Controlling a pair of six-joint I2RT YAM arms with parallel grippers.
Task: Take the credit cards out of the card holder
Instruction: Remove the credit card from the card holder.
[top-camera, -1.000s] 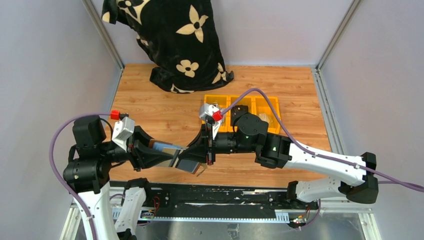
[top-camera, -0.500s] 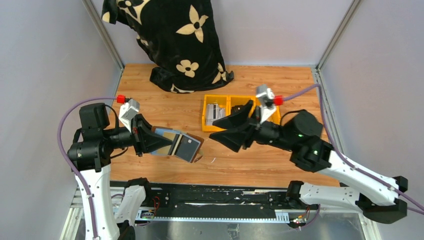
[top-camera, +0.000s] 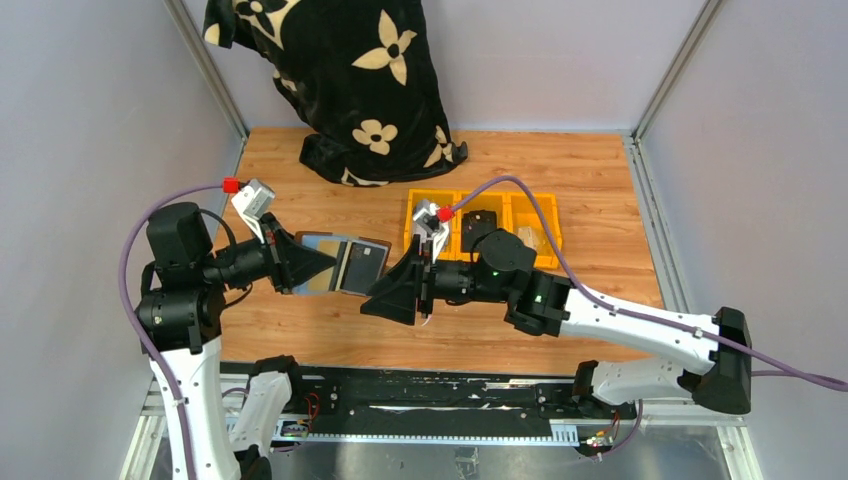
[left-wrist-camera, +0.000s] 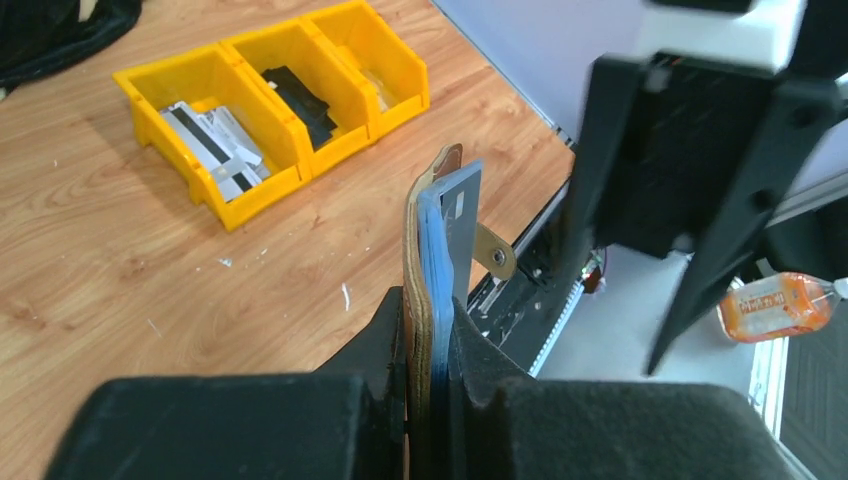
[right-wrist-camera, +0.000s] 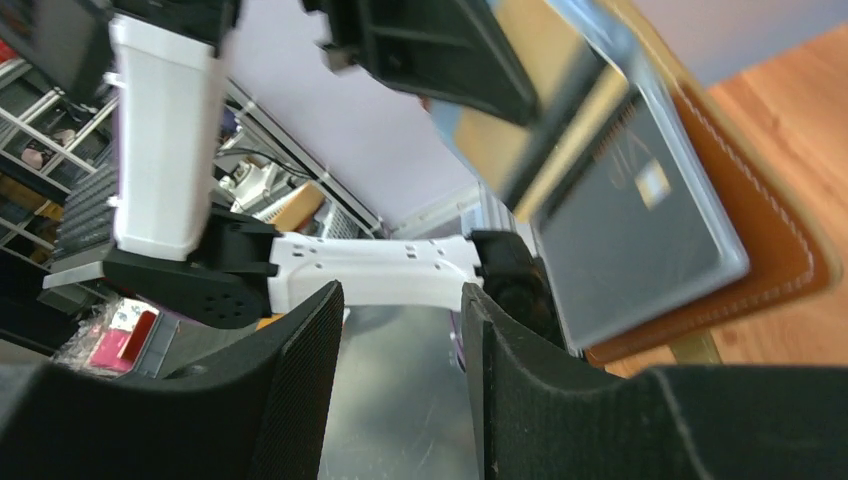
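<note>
Since half a second ago, the right gripper (top-camera: 376, 299) has swung away from the yellow bins (left-wrist-camera: 262, 190) and returned to the card holder (top-camera: 340, 266). The left gripper (top-camera: 318, 266) has meanwhile levelled the holder.

**Step in hand:** we judge this to be the approach for another extraction. Some credit cards (left-wrist-camera: 212, 142) already lie in the nearest bin.

**Gripper states:**
- The left gripper is clamped on the spine end of the card holder and carries it clear of the table.
- The right gripper's jaws stand apart with nothing between them, just beside the holder's free end.

**Orientation:** the holder's long axis runs straight out from the left fingertips toward the right gripper. In the left wrist view it stands on edge. A dark card (left-wrist-camera: 462, 212) lies within the leather at the far end, and the closing tab (left-wrist-camera: 495, 256) hangs below it.

**Next move:** we expect the right jaws must line up with the thin edge of the dark card and close on the card alone. They then pull along the long axis, away from the left gripper.
</note>
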